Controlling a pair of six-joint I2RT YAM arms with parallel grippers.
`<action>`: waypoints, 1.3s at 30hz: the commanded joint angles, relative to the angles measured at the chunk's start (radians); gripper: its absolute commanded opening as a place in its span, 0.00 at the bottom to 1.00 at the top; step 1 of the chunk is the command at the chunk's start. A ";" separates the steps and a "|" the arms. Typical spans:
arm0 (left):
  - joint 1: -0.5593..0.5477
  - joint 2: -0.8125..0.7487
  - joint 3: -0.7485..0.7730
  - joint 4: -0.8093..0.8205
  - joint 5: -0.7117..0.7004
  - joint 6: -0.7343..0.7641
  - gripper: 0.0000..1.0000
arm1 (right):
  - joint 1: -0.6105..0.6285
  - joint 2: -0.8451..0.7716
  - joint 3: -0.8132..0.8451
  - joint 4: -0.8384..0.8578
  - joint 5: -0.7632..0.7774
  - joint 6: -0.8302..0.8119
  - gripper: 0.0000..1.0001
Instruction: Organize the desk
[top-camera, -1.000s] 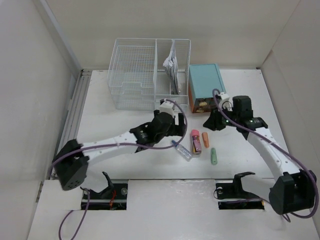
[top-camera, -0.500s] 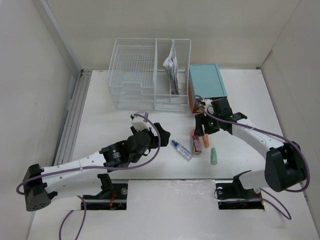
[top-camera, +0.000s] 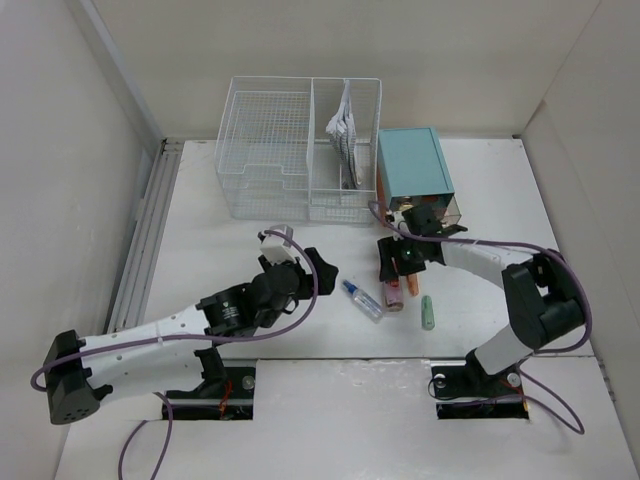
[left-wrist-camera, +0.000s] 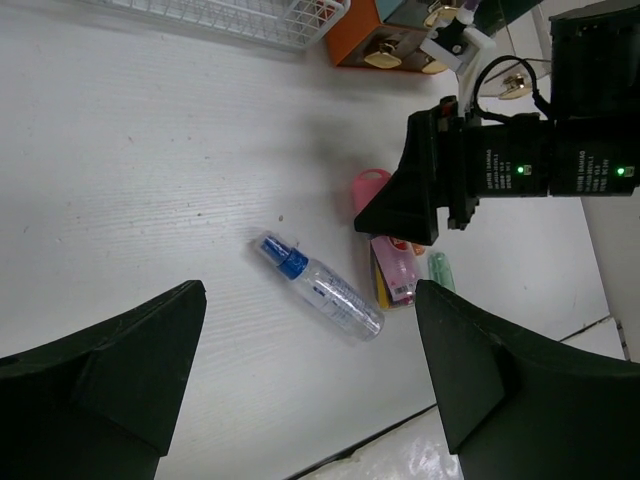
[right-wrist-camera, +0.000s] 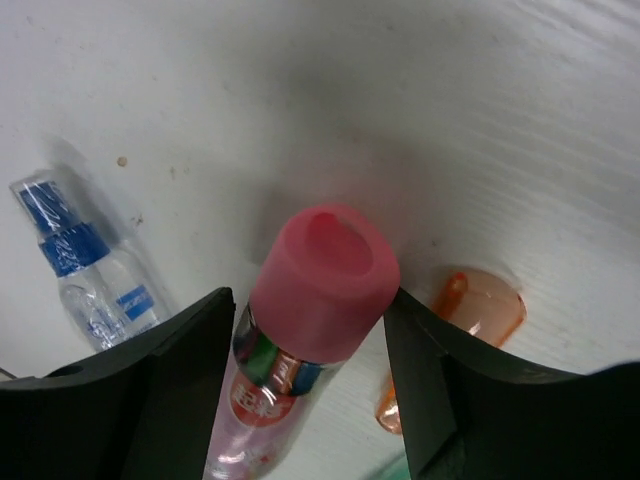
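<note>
Across the bench: we see the white bench (top-camera: 200, 240) as the enclosure floor, far wider than anything it carries.
Left edge: a grooved metal rail (top-camera: 145, 230) runs along the bench's left side, next to the side wall.
Far side: a white wire basket (top-camera: 265, 200) with two compartments stands near the back, with a patterned folded item (top-camera: 345, 130) upright in the right one. A teal drawer box (top-camera: 412, 165) sits just beside it on the right, its orange front (left-wrist-camera: 370, 40) facing the arms.
Middle cluster: a clear spray bottle (top-camera: 362, 300) with a blue collar, a pink-capped bottle (top-camera: 392, 292), an orange piece (top-camera: 410, 283) and a green marker (top-camera: 427, 312) lie close together in front of the box.
Writing: the spray bottle has blue print and the pink-capped bottle a red-and-yellow label. We can read neither.
Left jaws: the left arm (top-camera: 230, 305) hangs over the bench left of the cluster. Its fingers (left-wrist-camera: 110, 370) are spread wide with only bench and the spray bottle below.
Right jaws: the right arm (top-camera: 470, 262) reaches down at the cluster. Its fingers (right-wrist-camera: 150, 400) stand parted on either side of the pink cap, and we cannot tell whether they touch it.
Open room: bare white surface shows between the rail and the basket, and to the right of the teal box up to the right wall.
</note>
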 joint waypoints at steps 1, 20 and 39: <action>-0.007 -0.040 -0.010 0.025 -0.001 0.004 0.83 | 0.053 0.021 0.027 0.041 0.003 0.013 0.66; -0.007 -0.014 -0.030 0.191 0.123 0.102 0.83 | 0.046 -0.083 0.235 -0.078 -0.112 -0.123 0.00; -0.048 0.428 0.088 0.705 0.450 0.232 0.80 | -0.379 -0.128 0.412 0.107 -0.419 -0.384 0.00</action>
